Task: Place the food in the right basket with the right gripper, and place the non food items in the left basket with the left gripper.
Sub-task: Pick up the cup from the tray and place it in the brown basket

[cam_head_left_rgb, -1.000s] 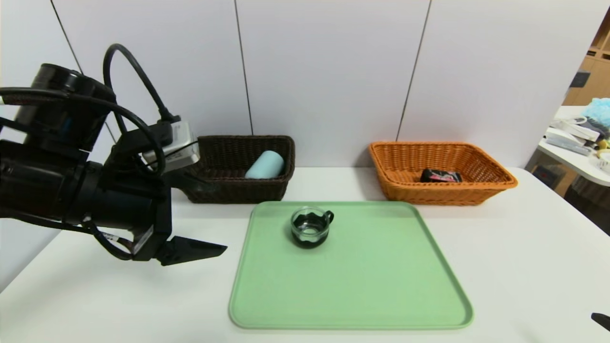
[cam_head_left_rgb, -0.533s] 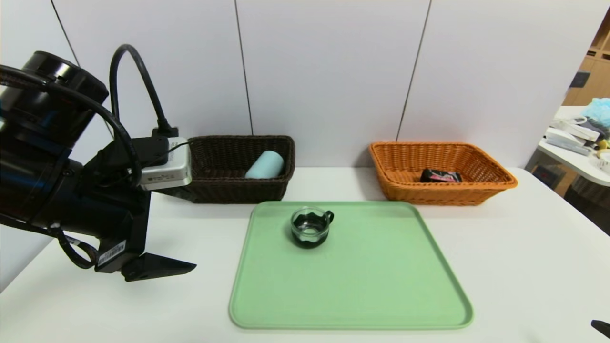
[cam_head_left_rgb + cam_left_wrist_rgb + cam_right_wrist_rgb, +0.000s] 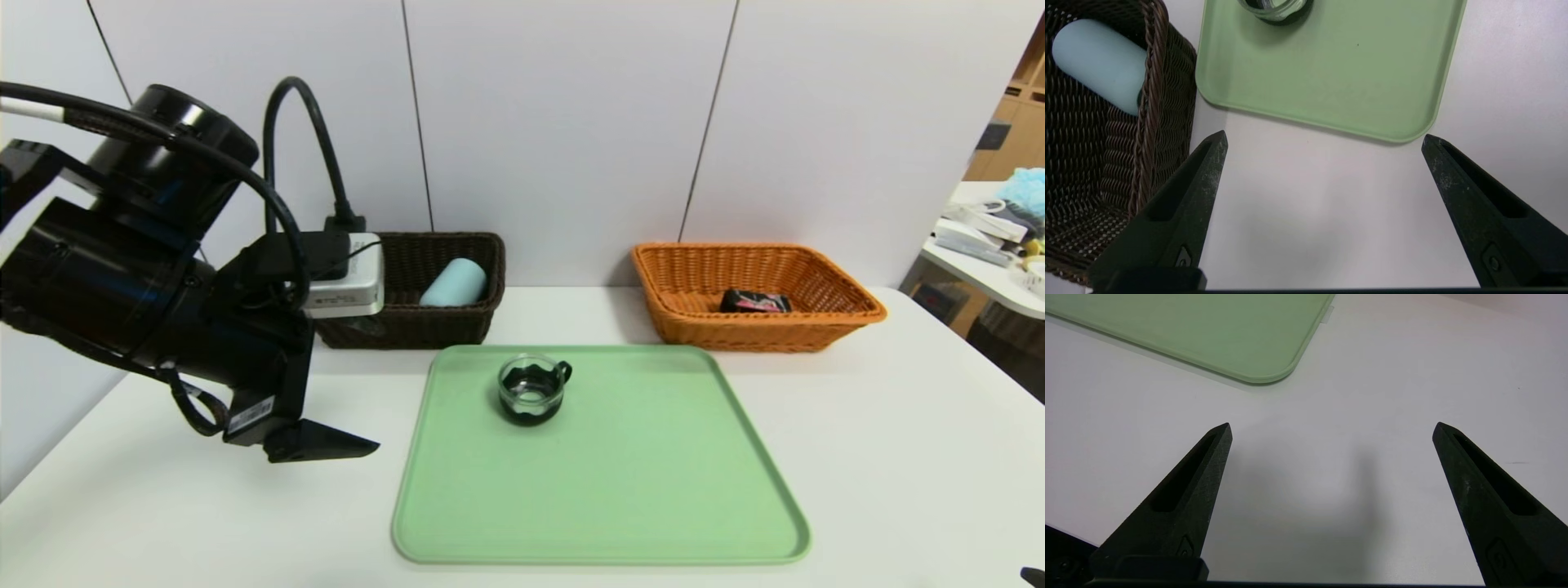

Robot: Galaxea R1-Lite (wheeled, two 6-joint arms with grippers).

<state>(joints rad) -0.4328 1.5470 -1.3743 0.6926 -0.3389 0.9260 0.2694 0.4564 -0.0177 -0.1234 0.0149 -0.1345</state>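
A clear glass cup (image 3: 532, 389) with a black base stands on the green tray (image 3: 653, 490), towards its far left. The blue-grey tumbler (image 3: 454, 282) lies on its side in the dark brown left basket (image 3: 457, 245). The black food packet (image 3: 755, 301) lies in the orange right basket (image 3: 849, 304). My left gripper (image 3: 1323, 138) hangs open over bare table between the dark basket and the tray's left edge, holding nothing; its lower finger (image 3: 326, 442) shows in the head view. Off the tray's near right corner, my right gripper (image 3: 1332, 426) stands open and empty, low over the table.
Both baskets stand against the white panel wall behind the tray. A side table (image 3: 992, 273) with clutter stands off to the far right. The left arm's bulk and cables (image 3: 147, 269) fill the left side above the table.
The left arm drew back to the left, then swung right again and rose a little, still open. The right fingertip dropped lower at the head view's bottom right corner.
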